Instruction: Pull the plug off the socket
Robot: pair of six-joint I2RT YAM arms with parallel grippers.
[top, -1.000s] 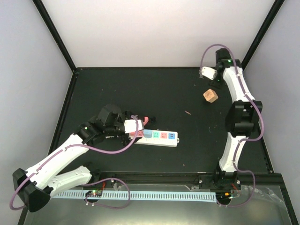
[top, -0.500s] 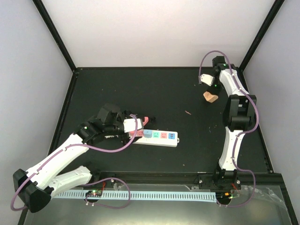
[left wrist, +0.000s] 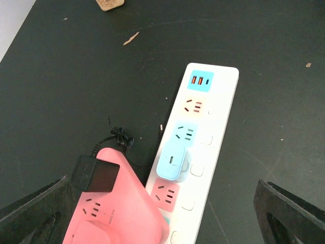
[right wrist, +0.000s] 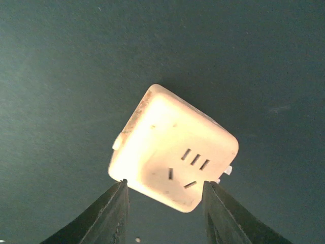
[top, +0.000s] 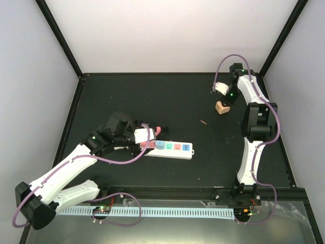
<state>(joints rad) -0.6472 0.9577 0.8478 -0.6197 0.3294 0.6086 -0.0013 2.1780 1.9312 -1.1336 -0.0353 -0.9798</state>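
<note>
The right gripper (right wrist: 165, 184) swung left and nearer from the far right corner, lowering over the peach cube (top: 221, 107). The cube slid slightly left on the table (top: 152, 96), ending between the fingers (right wrist: 114, 213).

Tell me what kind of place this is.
Probably a laboratory robot test cell: a matte black tabletop framed by black rails, plain white walls, two white robot arms bolted at its near edge, and few props, such as a long white plastic power strip and a small tan cube.
</note>
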